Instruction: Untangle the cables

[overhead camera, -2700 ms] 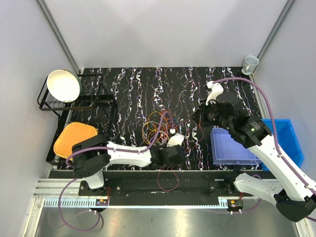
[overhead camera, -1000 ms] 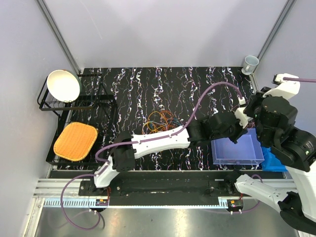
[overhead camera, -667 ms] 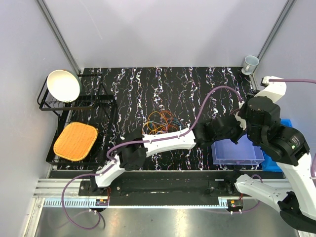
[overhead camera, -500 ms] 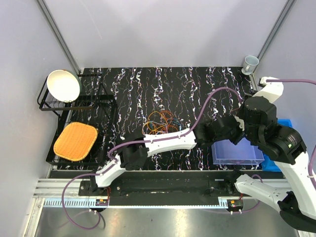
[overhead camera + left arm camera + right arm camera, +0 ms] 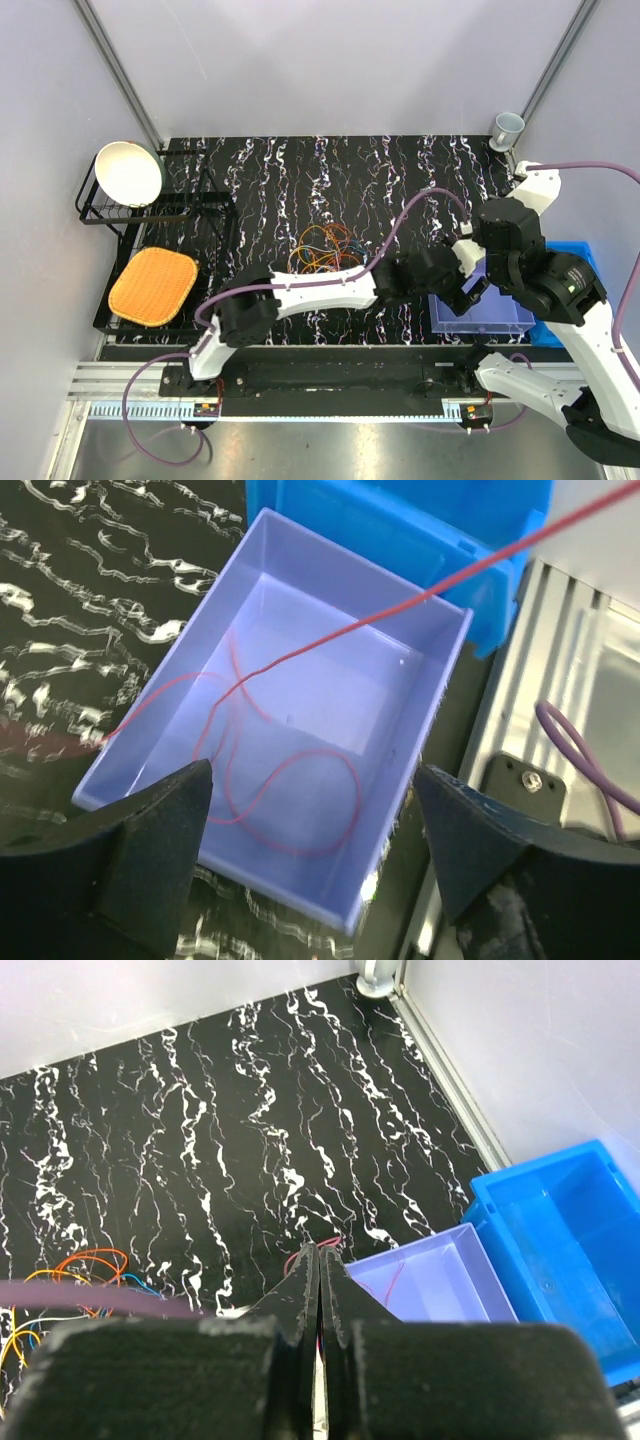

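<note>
The cables (image 5: pixel 322 248) lie as a mostly orange bunch at mid table; their edge shows at the left of the right wrist view (image 5: pixel 70 1278). One red cable (image 5: pixel 300 780) lies looped inside the lavender bin (image 5: pixel 440 710) and rises taut toward the upper right. My left gripper (image 5: pixel 312 770) hangs open over that bin (image 5: pixel 480 312), with nothing between its fingers. My right gripper (image 5: pixel 319 1248) is shut by the bin's back left corner, the red cable (image 5: pixel 310 1252) arcing at its tips and apparently pinched there.
A blue bin (image 5: pixel 583 255) sits right of the lavender one, also seen in the wrist views (image 5: pixel 400 520) (image 5: pixel 560 1230). A dish rack with a white bowl (image 5: pixel 128 172) and an orange pad (image 5: pixel 152 285) stand far left. A cup (image 5: pixel 507 127) is at the back right corner.
My left gripper opened and let the red cable drop into the lavender bin. The right arm swung inward and down over the bin.
</note>
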